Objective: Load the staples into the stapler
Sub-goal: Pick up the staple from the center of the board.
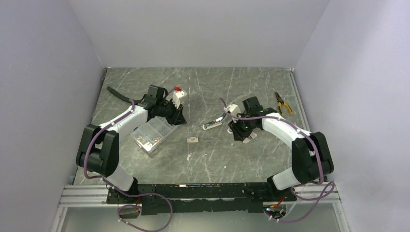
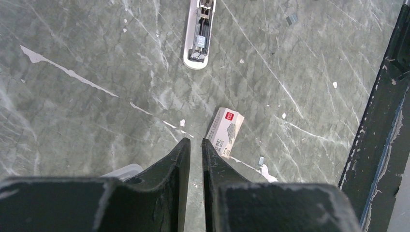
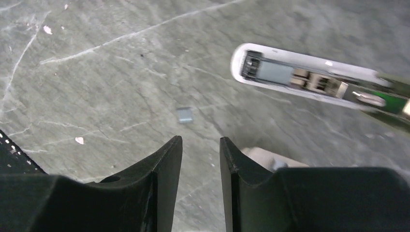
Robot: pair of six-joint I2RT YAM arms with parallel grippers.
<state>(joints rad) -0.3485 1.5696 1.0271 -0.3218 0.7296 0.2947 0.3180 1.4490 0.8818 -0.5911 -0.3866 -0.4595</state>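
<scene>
The white staple box (image 1: 193, 140) with a small red mark lies flat on the grey marble table; in the left wrist view the box (image 2: 225, 132) sits just ahead and right of my fingertips. A white stapler (image 1: 215, 123) lies open, its metal channel up, also seen in the left wrist view (image 2: 199, 36) and the right wrist view (image 3: 309, 77). My left gripper (image 1: 180, 120) (image 2: 196, 141) is nearly closed and empty above the table. My right gripper (image 1: 237, 133) (image 3: 200, 139) is slightly open and empty, just near of the stapler.
A clear plastic compartment case (image 1: 152, 134) lies beside the left arm. A white object with a red tip (image 1: 178, 93) is mounted on the left wrist. Yellow-handled pliers (image 1: 283, 103) lie at the back right. A loose staple strip (image 3: 184, 114) lies ahead of the right fingers. A white piece (image 1: 249, 139) lies under the right wrist.
</scene>
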